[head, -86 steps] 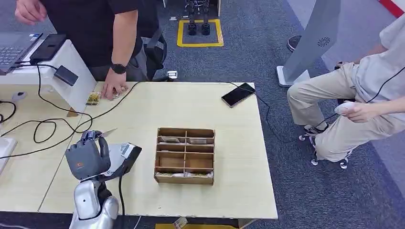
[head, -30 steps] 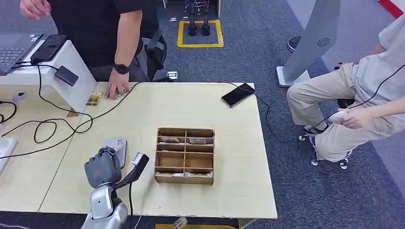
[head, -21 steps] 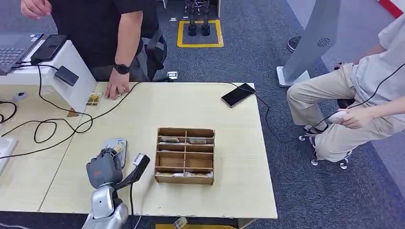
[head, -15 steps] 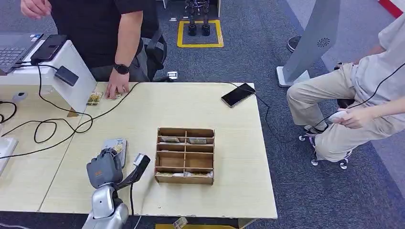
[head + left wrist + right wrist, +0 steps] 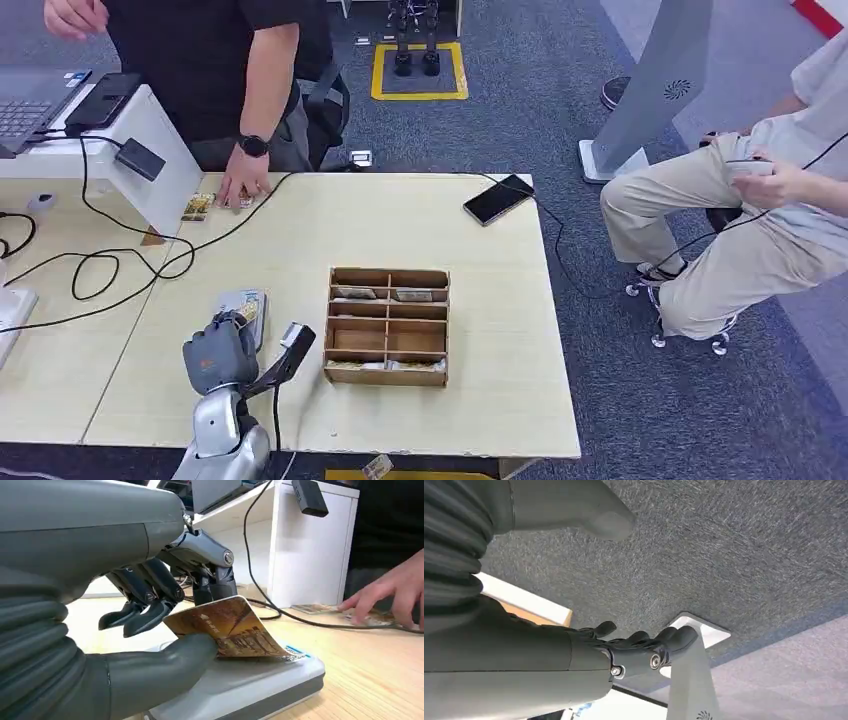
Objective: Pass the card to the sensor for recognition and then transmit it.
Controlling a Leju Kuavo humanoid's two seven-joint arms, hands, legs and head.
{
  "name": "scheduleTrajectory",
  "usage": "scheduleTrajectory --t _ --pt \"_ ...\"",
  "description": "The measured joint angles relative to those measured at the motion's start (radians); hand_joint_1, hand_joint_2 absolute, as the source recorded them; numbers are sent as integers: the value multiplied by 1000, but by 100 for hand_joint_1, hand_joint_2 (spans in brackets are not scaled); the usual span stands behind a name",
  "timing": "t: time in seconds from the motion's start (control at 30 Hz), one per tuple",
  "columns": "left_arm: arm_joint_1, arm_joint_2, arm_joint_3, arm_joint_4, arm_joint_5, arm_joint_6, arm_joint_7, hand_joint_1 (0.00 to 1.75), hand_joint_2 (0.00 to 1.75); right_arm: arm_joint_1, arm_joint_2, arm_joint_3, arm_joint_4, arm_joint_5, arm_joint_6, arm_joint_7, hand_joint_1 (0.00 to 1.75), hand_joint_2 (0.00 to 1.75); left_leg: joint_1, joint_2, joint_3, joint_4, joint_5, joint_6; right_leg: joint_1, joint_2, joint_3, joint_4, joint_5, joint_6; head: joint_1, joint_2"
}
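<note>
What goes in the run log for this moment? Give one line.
left hand: pinches card | card: over sensor, contact unclear | right hand: holds nothing | stage: recognition

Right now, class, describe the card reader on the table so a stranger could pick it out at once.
Start at the pale wooden table and find the brown divided box in its middle. Toward the robot's left of the box, the left hand holds a brown card over a flat light-grey pad: that is the card reader. Unlike the black phone at the far edge, it is pale.
</note>
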Motion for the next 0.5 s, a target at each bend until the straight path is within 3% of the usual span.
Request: scheduleTrajectory --t 0.1,0.2,0.4,0.5 --pt "0 0 0 1 5 0 -22 175 175 0 0 0 0 2 0 3 0 175 0 0 0 0 0 0 0 0 0 0 0 0 0 0" --pt "9 -2 0 -12 38 0 -85 175 175 0 0 0 0 3 0 4 0 175 0 0 0 0 0 0 0 0 1 0 0 0 0 0" --pt "27 -57 10 -143 495 -19 -410 175 175 0 0 0 -6 5 0 21 0 175 0 0 0 0 0 0 0 -1 0 0 0 0 0 0" --pt "19 -80 10 -219 651 -71 -473 175 175 -1 0 0 -11 5 0 21 0 175 0 -1 -1 0 0 0 0 -1 0 0 0 0 0 0"
